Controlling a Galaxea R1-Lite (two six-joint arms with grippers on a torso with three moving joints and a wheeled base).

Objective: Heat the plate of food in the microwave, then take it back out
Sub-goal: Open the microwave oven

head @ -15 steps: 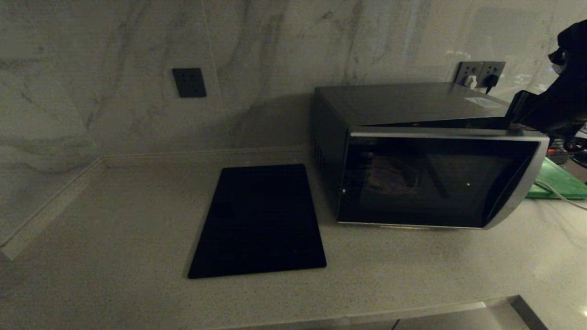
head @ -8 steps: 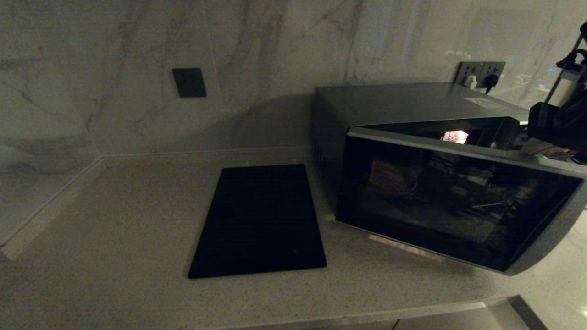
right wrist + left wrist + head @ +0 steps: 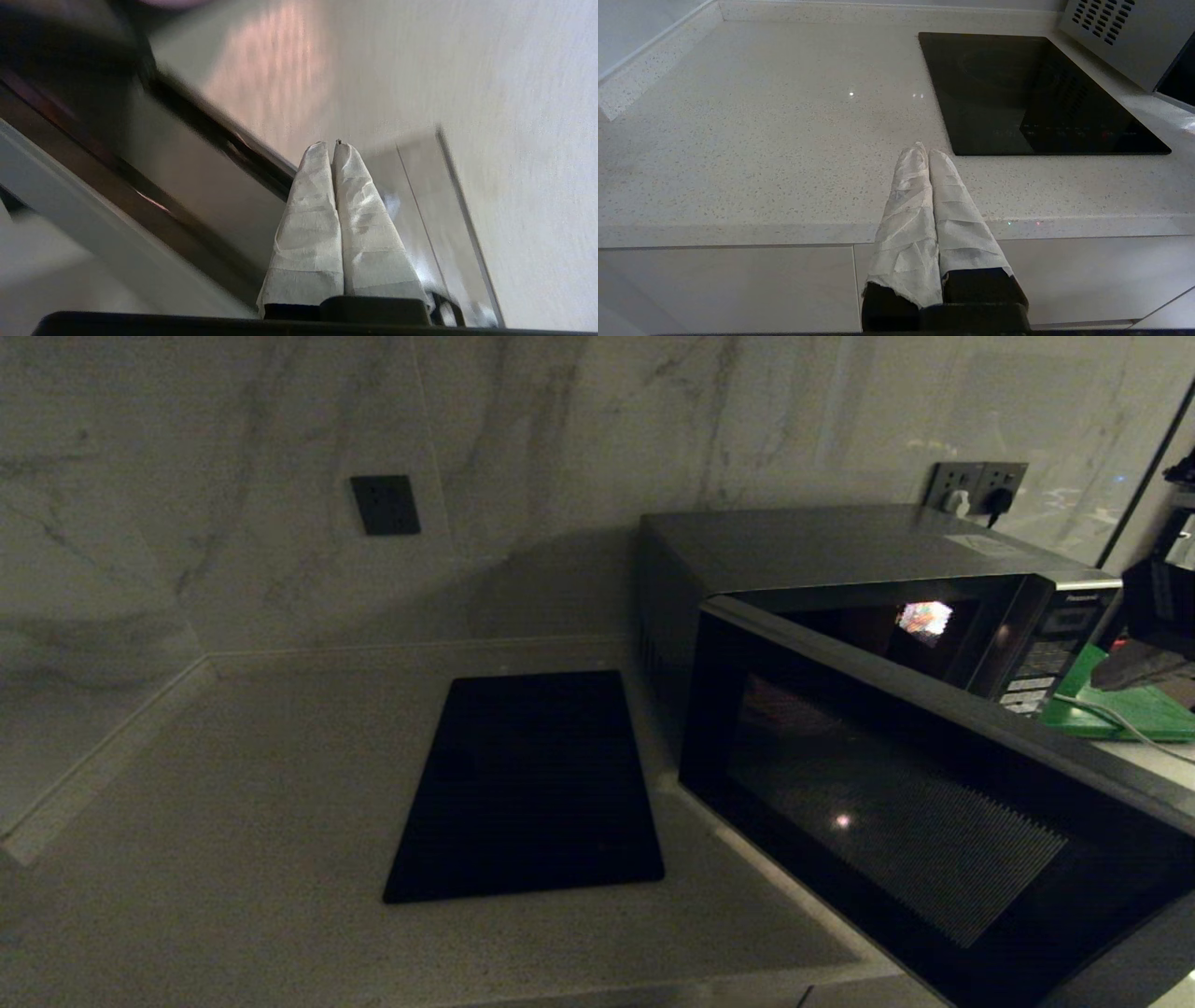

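While the Panasonic microwave's (image 3: 840,551) door (image 3: 934,821) stood partly open, I couldn't see the plate of food; it looked light, stiff and slippery, best pinched at the rim. Right gripper (image 3: 334,144) and parked left gripper (image 3: 924,151) were closed, empty

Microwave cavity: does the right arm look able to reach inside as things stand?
Probably yes. The door of the microwave stands partly open, hinged on the left, so the opening faces the right gripper, which is shut, beside the button panel. The plate inside cannot be made out.
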